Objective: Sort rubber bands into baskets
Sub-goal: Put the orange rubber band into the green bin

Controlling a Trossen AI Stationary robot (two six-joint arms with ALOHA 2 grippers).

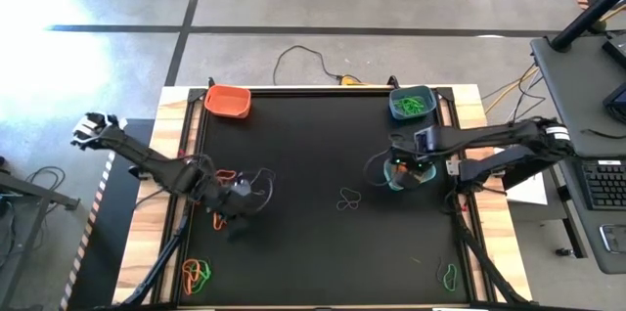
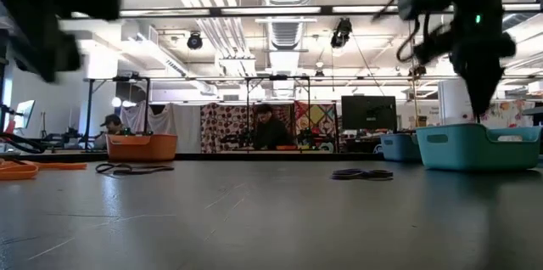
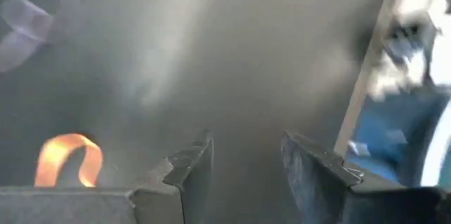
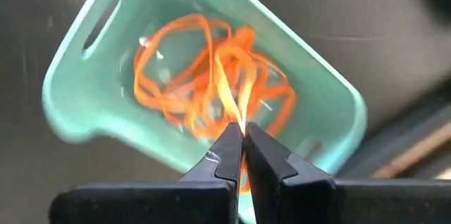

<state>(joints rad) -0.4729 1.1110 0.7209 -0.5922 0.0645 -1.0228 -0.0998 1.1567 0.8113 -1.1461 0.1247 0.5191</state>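
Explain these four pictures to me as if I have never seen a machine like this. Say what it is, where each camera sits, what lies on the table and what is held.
This is a robot with two dark arms at a black table. One picture looks straight down, one looks level across the tabletop, and two come from cameras on the wrists. On the table are three small baskets: an orange basket and a dark teal basket at the far corners, and a pale teal basket under the right arm. Loose rubber bands lie near the front edge. The right gripper is shut on orange bands over the pale teal basket. The left gripper is open, well above the table, holding nothing.
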